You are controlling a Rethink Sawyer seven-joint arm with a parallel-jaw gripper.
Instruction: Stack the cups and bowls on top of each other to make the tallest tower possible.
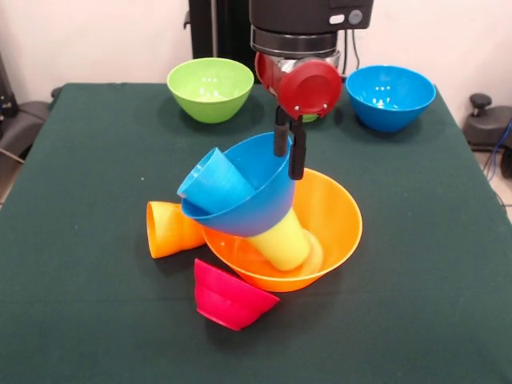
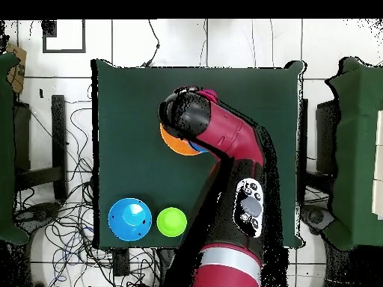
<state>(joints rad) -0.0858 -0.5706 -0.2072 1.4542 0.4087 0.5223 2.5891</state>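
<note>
Arm comes down from the top in the front view, wrist vertical, red round joint cap facing the camera. The tool (image 1: 289,152) hangs straight below it, two dark fingers (image 1: 281,138) close together over the far rim of the tilted blue bowl (image 1: 248,200); looks like the rim is pinched between them, with almost no gap. In the overhead view the arm reaches from its base at the bottom up over the desk (image 2: 127,112) centre and bends, hiding most of the pile.

The tilted blue bowl leans toward the camera's left, resting on a yellow-green cup (image 1: 282,238) that stands in the big orange bowl (image 1: 328,212). A blue cup (image 1: 212,182) lies on its side in the tilted bowl. Orange cup (image 1: 170,228) lies on its side on the desk, touching the big orange bowl's left side. Red bowl (image 1: 228,298) sits tilted, just in front of the orange bowl. Green bowl (image 1: 210,88) and a second blue bowl (image 1: 390,96) stand upright at the far edge, well apart from the pile.

No readable writing or labels.
</note>
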